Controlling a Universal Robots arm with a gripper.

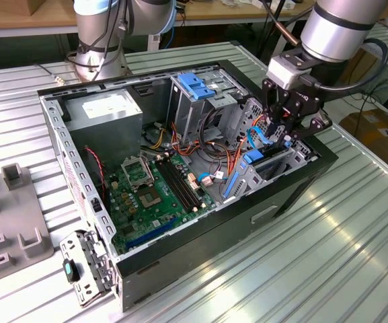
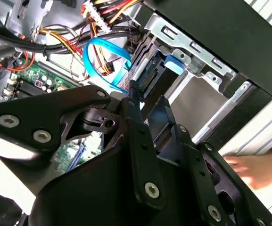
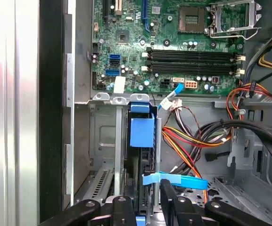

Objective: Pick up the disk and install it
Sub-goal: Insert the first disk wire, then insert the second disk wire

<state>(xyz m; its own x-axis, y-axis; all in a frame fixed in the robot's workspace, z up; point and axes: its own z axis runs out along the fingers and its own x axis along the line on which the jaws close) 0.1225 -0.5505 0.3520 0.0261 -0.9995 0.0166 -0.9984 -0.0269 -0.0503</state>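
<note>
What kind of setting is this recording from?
Most likely a robotics lab or test bench. An open computer case lies on a ribbed metal table, a second robot arm base stands behind it, and wooden workbenches line the back.

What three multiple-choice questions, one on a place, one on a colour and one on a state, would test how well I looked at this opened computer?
1. The end effector hangs over:
A. the motherboard
B. the drive bay at the exterior view's right
C. the table outside the case

2. The flat cable beside the disk is:
A. blue
B. green
C. white

3. The disk is:
A. flat on the table
B. lifted clear above the case
C. on edge in the bay

Answers:
1. B, as the exterior view puts it above that corner.
2. A, as both wrist views show a blue ribbon.
3. C, as the first wrist view shows it slotted between the bay's metal walls.
</note>
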